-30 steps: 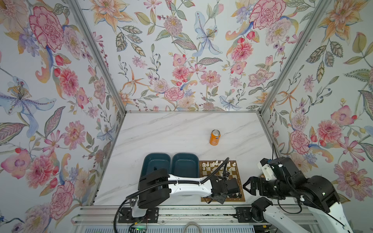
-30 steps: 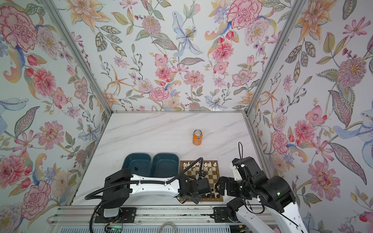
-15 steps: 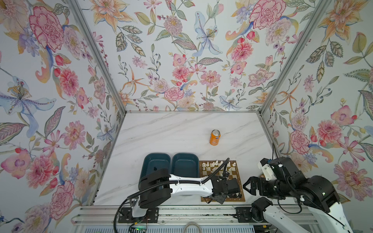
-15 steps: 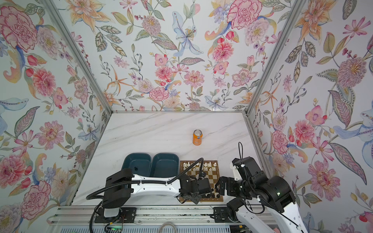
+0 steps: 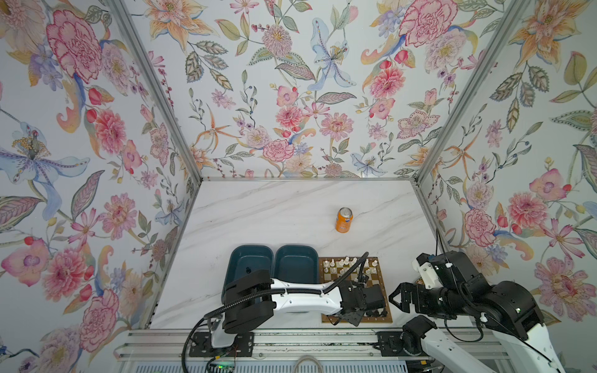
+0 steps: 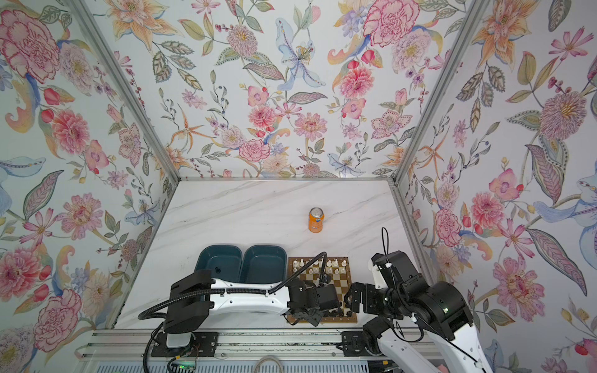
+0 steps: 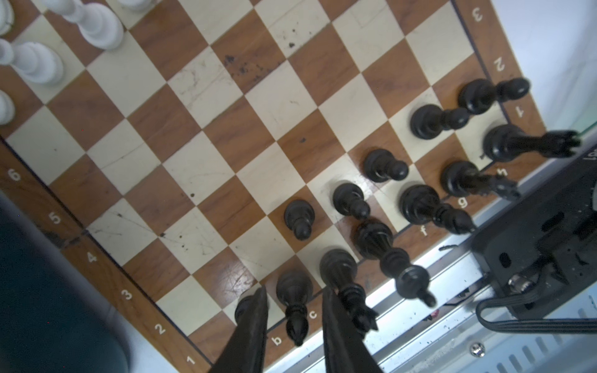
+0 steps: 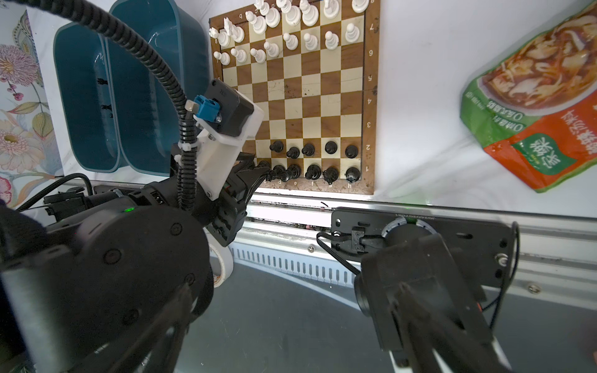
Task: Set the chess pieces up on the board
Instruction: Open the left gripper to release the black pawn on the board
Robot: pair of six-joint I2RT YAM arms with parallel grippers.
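The board (image 7: pixel 226 129) lies at the table's front, right of centre, in both top views (image 5: pixel 378 282) (image 6: pixel 342 284). White chess pieces (image 8: pixel 284 29) fill its two far rows. Black chess pieces (image 8: pixel 310 161) stand along the two near rows. My left gripper (image 7: pixel 294 318) hangs low over the near row, open. A black bishop (image 7: pixel 294 290) stands upright on the c square between its fingers (image 7: pixel 252 323), with a gap on each side. One finger half hides another black piece (image 7: pixel 242 305). My right gripper (image 5: pixel 399 298) hovers wide open and empty, right of the board.
Two teal trays (image 5: pixel 252 261) (image 5: pixel 295 263) sit left of the board, with a small black piece (image 5: pixel 248 268) in the left one. An orange can (image 5: pixel 344 220) stands behind the board. A food pouch (image 8: pixel 536 106) lies right of it. The metal rail (image 5: pixel 290 336) runs along the front edge.
The left gripper's jaws have parted a little around the bishop, which now stands free. The left arm has shifted slightly to the right; the right arm has not visibly shifted.
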